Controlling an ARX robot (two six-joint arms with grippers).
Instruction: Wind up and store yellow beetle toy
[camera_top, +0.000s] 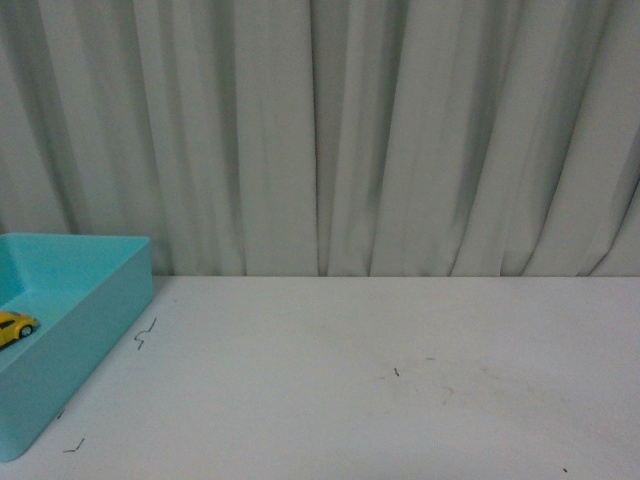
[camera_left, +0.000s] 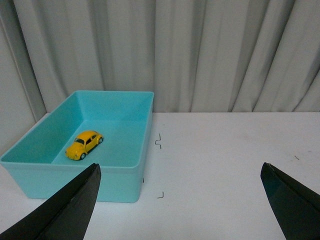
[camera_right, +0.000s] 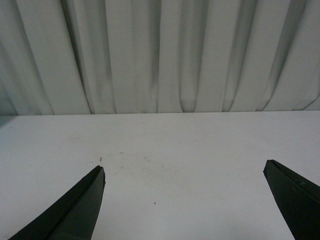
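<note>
Yellow beetle toy (camera_left: 84, 144) is sitting inside the teal bin (camera_left: 120, 176) w/ both left gripper (camera_left: 180, 200) & right gripper (camera_right: 184, 200) being held wide apart, empty — storing looks done, nothing more is being called for beyond arms being parked.

Turquoise rectangular bin (camera_top: 95, 320) at the table's left edge, white tabletop (camera_top: 400, 380) — faint scuffs, pale pleated curtain (camera_top: 350, 130) behind

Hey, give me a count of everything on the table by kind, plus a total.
Yellow beetle toy: 1, inside the bin
Teal bin: 1
Total: 2
Both tools, left and right, are open and hold nothing.
</note>
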